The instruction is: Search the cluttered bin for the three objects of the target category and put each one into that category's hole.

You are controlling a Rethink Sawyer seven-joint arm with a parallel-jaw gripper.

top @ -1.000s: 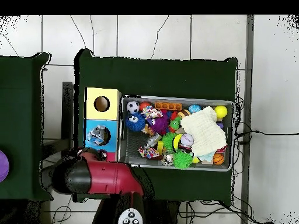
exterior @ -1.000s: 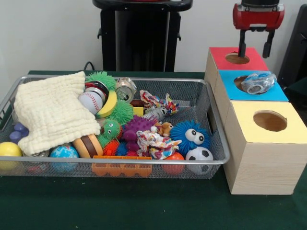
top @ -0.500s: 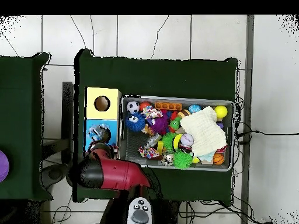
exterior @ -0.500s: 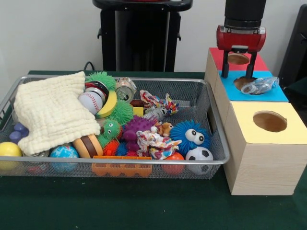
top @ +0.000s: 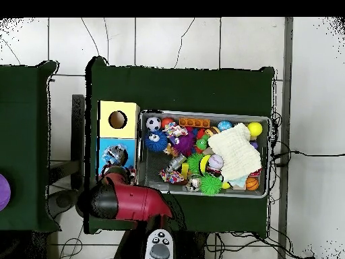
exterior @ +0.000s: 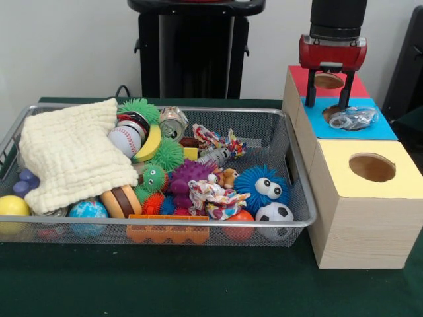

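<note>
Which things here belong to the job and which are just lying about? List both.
Job: pincer, open above the blue box; crushed clear bottle lying at its hole; wire bin; perhaps the crushed can.

Lying about: cream cloth, baseball, soccer ball, blue fuzzy toy, yellow box.

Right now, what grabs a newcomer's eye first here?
The wire mesh bin crammed with bright toys, half covered on one side by a cream waffle cloth. Beside it, the red and black gripper hangs open over the blue-topped box, where a crumpled clear plastic bottle lies across the hole.
</note>
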